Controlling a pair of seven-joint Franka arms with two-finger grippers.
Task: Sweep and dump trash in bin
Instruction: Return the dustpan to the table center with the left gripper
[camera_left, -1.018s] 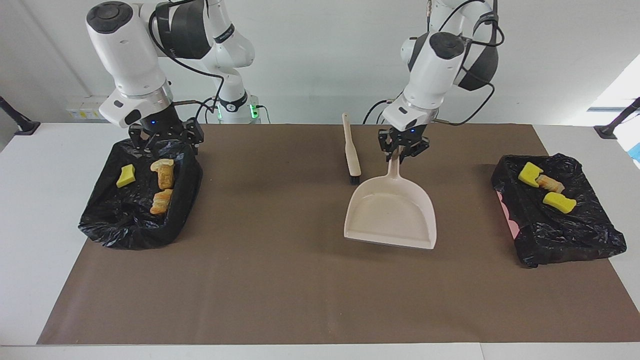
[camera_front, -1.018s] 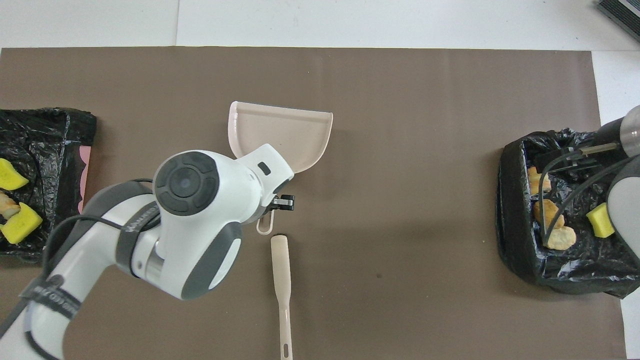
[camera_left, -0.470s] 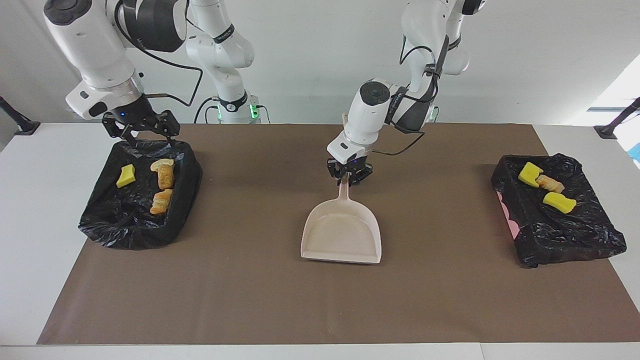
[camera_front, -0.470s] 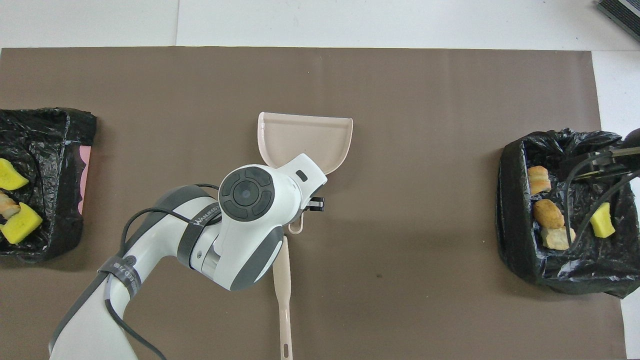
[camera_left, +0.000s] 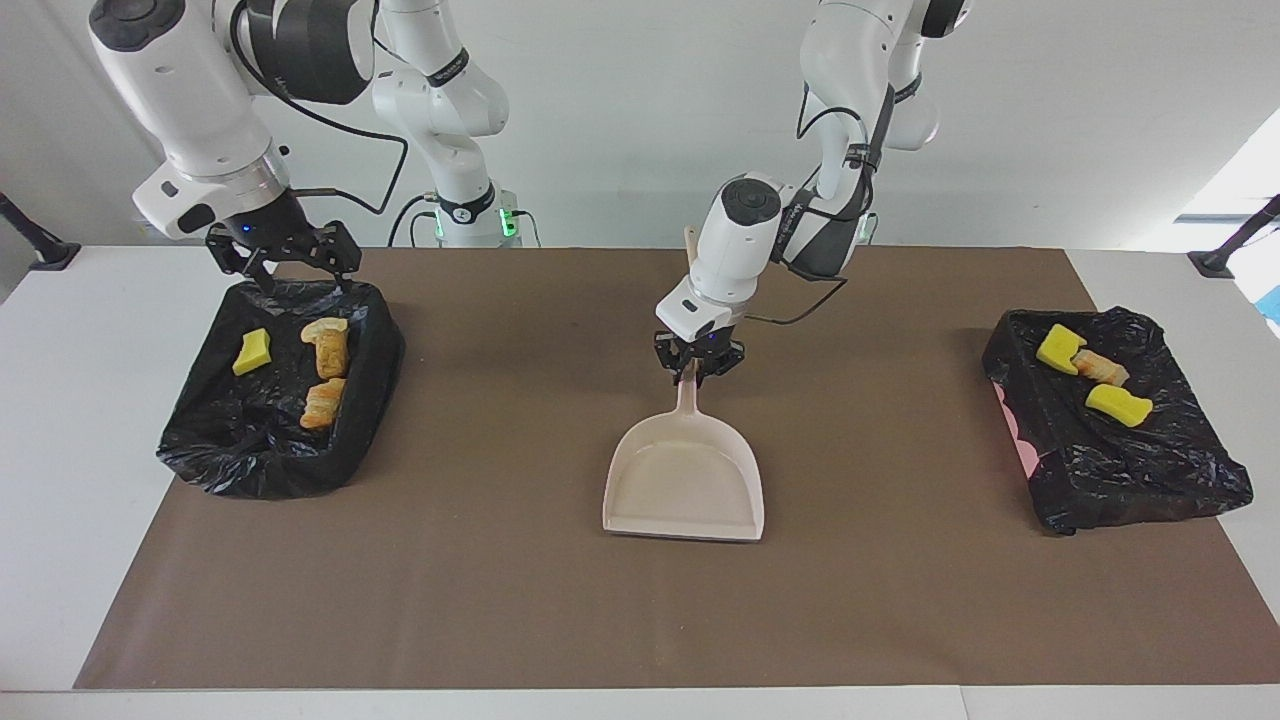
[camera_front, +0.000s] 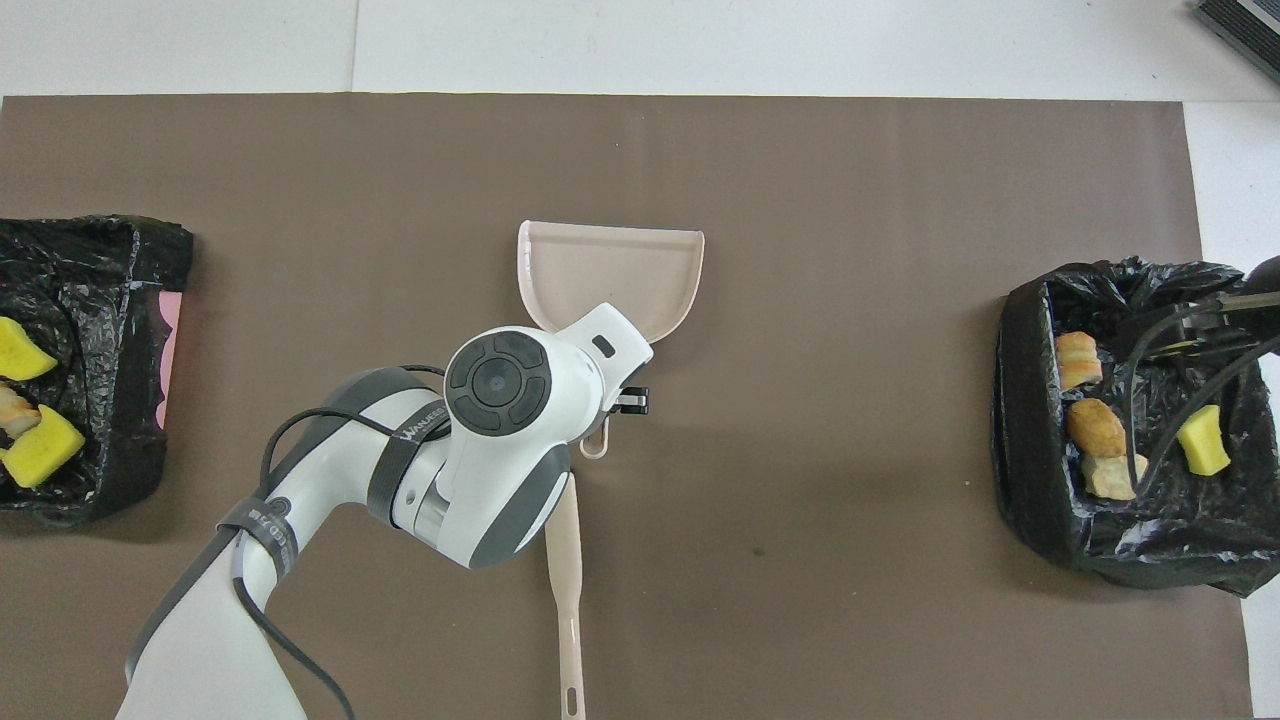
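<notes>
My left gripper (camera_left: 698, 365) is shut on the handle of the beige dustpan (camera_left: 685, 485), which sits empty and low on the brown mat at mid-table; it also shows in the overhead view (camera_front: 610, 270). The trash lies in two black-bagged bins. The bin (camera_left: 280, 470) at the right arm's end holds a yellow piece (camera_left: 252, 352) and bread chunks (camera_left: 328, 345). The bin (camera_left: 1130, 480) at the left arm's end holds yellow pieces (camera_left: 1058, 347) and a bread chunk (camera_left: 1100, 368). My right gripper (camera_left: 285, 262) hangs empty over the first bin's half farther from the robots.
The beige brush (camera_front: 565, 560) lies on the mat just nearer to the robots than the dustpan's handle, partly under my left arm. The brown mat (camera_left: 500, 600) covers most of the white table. No trash lies loose on the mat.
My left gripper carried the dustpan toward the right arm's end to mid-table and set it low. My right gripper rose and shifted toward the table's end, then held still.
</notes>
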